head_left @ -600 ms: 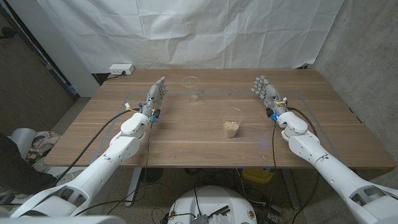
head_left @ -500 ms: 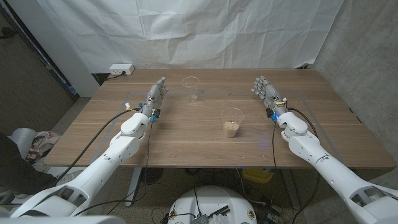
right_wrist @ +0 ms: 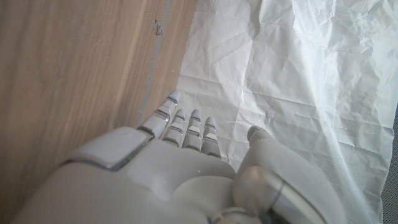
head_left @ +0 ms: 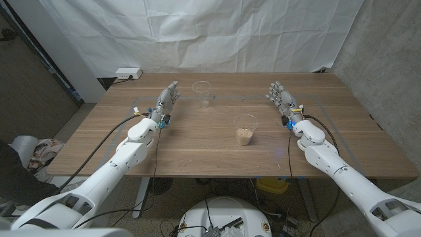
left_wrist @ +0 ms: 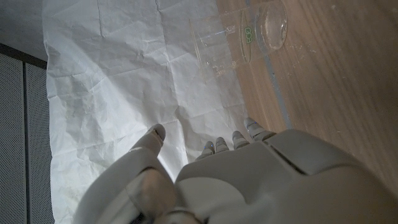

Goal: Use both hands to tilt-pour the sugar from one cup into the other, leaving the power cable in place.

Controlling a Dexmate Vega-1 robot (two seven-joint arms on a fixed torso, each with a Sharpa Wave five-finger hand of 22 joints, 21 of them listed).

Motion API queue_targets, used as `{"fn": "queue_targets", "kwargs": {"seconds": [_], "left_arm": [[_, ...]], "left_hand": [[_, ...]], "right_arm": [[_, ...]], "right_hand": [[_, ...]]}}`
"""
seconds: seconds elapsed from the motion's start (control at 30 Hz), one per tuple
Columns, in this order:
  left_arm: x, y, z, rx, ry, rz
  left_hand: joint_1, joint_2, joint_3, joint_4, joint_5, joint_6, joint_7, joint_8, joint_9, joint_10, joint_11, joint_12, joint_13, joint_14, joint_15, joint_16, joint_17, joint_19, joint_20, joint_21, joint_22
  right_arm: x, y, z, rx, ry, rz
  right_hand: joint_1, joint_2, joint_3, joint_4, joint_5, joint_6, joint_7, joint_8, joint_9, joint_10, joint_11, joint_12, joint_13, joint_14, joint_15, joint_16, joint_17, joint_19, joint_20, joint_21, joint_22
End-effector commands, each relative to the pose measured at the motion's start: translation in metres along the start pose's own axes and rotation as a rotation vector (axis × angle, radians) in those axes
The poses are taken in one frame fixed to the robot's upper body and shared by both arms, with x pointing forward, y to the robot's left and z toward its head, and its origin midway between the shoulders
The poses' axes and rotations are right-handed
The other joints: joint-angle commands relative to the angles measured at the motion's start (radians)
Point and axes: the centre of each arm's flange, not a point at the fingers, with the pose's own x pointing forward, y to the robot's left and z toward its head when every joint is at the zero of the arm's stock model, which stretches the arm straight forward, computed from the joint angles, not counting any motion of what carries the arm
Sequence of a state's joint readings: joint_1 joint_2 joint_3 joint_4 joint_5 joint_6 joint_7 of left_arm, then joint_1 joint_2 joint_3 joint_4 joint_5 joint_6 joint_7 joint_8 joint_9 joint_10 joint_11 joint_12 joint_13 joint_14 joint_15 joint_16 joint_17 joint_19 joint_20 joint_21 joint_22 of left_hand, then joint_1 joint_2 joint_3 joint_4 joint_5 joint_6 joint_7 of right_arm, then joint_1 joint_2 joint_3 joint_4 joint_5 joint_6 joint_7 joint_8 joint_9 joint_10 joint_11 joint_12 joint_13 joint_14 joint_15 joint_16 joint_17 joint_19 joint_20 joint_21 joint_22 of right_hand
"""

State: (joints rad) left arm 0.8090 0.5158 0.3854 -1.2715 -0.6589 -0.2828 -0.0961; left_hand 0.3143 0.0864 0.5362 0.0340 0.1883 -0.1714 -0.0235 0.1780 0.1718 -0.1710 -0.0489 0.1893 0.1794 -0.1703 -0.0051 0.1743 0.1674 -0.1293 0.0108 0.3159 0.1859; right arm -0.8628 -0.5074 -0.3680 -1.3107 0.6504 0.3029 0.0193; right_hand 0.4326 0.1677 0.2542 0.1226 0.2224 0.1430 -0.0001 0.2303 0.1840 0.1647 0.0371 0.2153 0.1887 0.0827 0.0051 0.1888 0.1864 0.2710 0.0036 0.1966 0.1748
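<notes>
A clear plastic cup with sugar [head_left: 245, 130] at its bottom stands near the table's middle, slightly right. A second clear cup [head_left: 202, 93] stands farther back, looking empty; the left wrist view has this cup [left_wrist: 239, 38] just past my fingers. My left hand [head_left: 167, 101] is held open on its edge to the left of the far cup, fingers apart, gripping nothing. My right hand [head_left: 281, 98] is open too, over the table's right part, apart from both cups. Both hands [left_wrist: 249, 168] [right_wrist: 180, 162] are empty in their wrist views.
A white power strip [head_left: 128, 73] with its cable sits at the table's far left corner. A faint taped outline [head_left: 316, 104] marks the wooden table [head_left: 197, 148]. White cloth [head_left: 197, 33] hangs behind. Dark clothing [head_left: 13, 174] lies at the picture's left edge.
My left hand has edged slightly forward toward the far cup. The cups and right hand have not moved.
</notes>
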Motion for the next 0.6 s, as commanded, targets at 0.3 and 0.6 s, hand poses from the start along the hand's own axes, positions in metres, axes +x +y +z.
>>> {"fn": "queue_targets", "kwargs": {"seconds": [0.3,0.6], "left_arm": [[0.012,-0.002,0.01,0.183,0.033,-0.089],[0.019,-0.004,0.02,0.295,0.043,-0.113]], "left_hand": [[0.079,-0.076,-0.013,-0.113,-0.007,-0.04,0.029,0.018,0.007,-0.037,0.009,0.015,0.01,0.018,0.022,0.015,0.006,0.009,0.052,-0.016,0.002],[0.126,-0.113,-0.022,-0.162,0.005,-0.055,0.059,0.015,0.008,-0.031,0.037,0.019,0.013,0.029,0.042,0.014,0.007,0.033,0.07,-0.016,0.002]], "right_arm": [[0.0,0.005,-0.006,0.002,0.002,0.011],[0.003,0.007,-0.004,0.012,-0.027,0.022]], "right_hand": [[0.008,-0.01,0.006,-0.008,-0.003,0.011,0.0,-0.005,0.002,0.01,0.006,-0.001,0.003,0.007,0.007,0.004,0.001,0.005,0.008,0.006,0.004],[0.008,-0.012,0.007,-0.011,-0.005,0.011,0.002,-0.008,0.002,0.012,0.008,-0.002,0.003,0.007,0.007,0.004,0.001,0.005,0.009,0.006,0.004]]}}
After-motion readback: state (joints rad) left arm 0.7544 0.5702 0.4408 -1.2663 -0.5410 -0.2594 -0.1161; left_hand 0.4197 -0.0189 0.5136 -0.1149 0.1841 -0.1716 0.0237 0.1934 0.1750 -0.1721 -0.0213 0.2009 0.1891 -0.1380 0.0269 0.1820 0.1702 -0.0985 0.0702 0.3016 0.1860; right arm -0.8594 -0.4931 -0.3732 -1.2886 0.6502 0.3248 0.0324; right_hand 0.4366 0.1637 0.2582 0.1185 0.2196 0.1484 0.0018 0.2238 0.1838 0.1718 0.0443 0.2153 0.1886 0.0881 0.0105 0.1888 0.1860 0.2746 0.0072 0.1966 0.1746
